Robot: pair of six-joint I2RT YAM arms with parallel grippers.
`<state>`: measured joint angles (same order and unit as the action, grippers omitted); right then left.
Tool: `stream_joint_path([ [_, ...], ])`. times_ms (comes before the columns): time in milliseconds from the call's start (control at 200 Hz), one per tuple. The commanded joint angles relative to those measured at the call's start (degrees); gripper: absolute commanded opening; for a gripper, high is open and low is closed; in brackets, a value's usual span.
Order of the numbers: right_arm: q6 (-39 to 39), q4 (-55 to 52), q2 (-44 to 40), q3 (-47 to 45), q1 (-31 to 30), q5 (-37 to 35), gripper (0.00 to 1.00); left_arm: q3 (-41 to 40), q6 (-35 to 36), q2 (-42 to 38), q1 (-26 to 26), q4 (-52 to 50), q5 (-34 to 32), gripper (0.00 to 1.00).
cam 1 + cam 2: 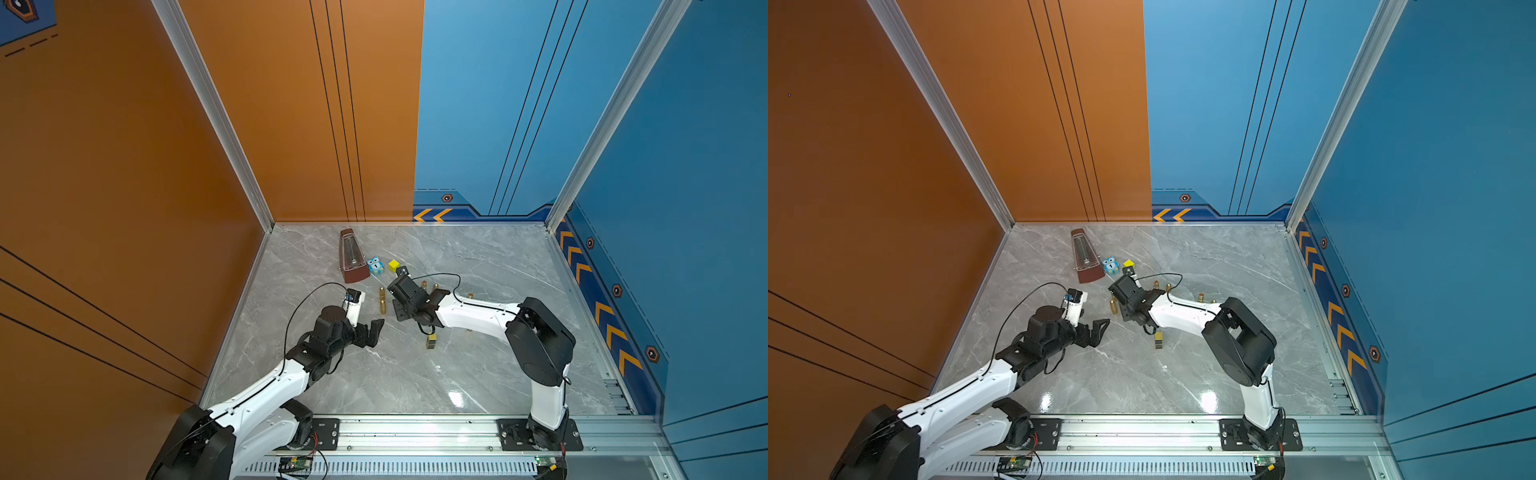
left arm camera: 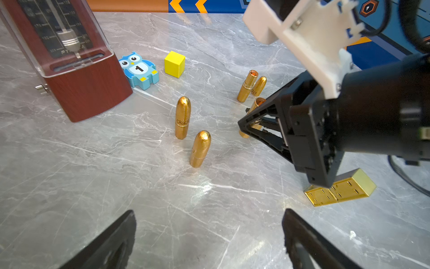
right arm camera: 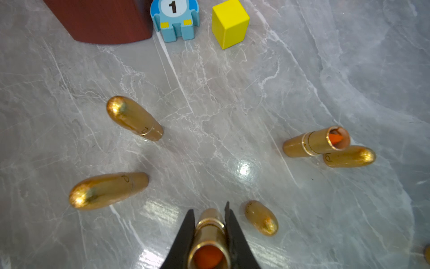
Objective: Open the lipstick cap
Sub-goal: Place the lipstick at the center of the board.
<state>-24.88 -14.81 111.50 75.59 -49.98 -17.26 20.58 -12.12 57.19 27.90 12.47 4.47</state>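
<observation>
While both arms lean in over the grey marble table (image 1: 457, 374), I take stock from the big things down. A wooden metronome (image 1: 353, 257) stands toward the far left, with an owl block (image 2: 138, 69) and a yellow cube (image 2: 174, 64) just beside it. My right gripper (image 3: 209, 209) is clamped on an uncapped lipstick tube (image 3: 209, 235) near the middle of the table. Its pads sit across the barrel by the collar ring, and orange shows at the mouth. My left gripper (image 2: 208, 210) is spread wide with nothing in it, on the near side of the far capped lipstick (image 2: 183, 117) and the near capped lipstick (image 2: 200, 149). Both stand upright and close together. A flat gold case (image 2: 340, 188) lies beneath the right wrist. Further back an opened tube (image 3: 314, 142) touches its own cap (image 3: 349, 156), and a loose cap (image 3: 261, 217) sits just beside the held tube. I judge these lipsticks light, rigid and slick. The bullet-shaped cap tapers, so pads near the tip would slide off. I would pinch the short straight base below the seam with one gripper and the straight band just above it with the other, then pull along the axis. They stand on narrow feet and would topple at a nudge. The best open room is on the near side toward the front rail. The walls are well apart from the work. The tight spot is the gap between the two capped lipsticks.
</observation>
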Motion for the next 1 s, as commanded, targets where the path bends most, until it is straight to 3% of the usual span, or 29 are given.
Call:
stream_joint_path([
  [0, 1.48, 2.64, 1.48, 0.48, 0.62, -1.87, 0.15, -0.58, -0.8, -0.54, -0.75, -0.63, -0.51, 0.99],
  [996, 3.04, 9.91, 5.17, -3.72, 1.15, 0.5, 0.17, 0.26, -0.44, -0.68, -1.18, -0.67, 0.72, 0.99],
])
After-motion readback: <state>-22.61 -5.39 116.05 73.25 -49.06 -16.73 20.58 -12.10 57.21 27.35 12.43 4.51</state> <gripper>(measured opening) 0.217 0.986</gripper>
